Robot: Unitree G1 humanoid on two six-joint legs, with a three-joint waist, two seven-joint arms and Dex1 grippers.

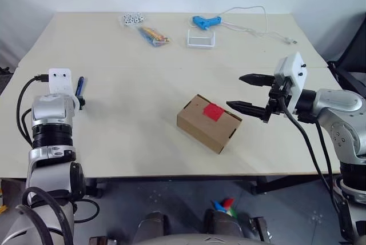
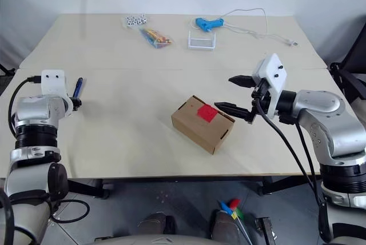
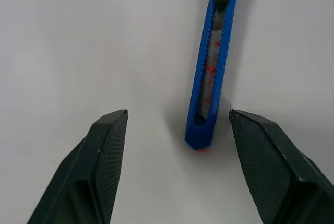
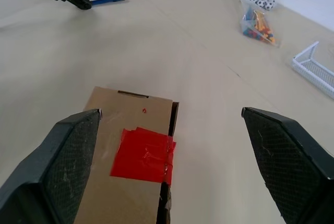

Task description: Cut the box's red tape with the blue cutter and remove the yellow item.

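From the head views, the right tool (image 1: 247, 92) hangs spread just beside the box (image 1: 209, 123), whose red tape (image 1: 214, 111) is uncut (likely waiting to steady it). In the left wrist view, the blue cutter (image 3: 212, 62) lies flat on the table (image 3: 78, 41) between the left tool's (image 3: 177, 125) 2 spread fingers, touching neither, so no grip.

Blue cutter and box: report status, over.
Left gripper open, blue cutter lying free on the table. Right gripper open beside the box. Red tape still whole across the seam. Nothing obstructing.
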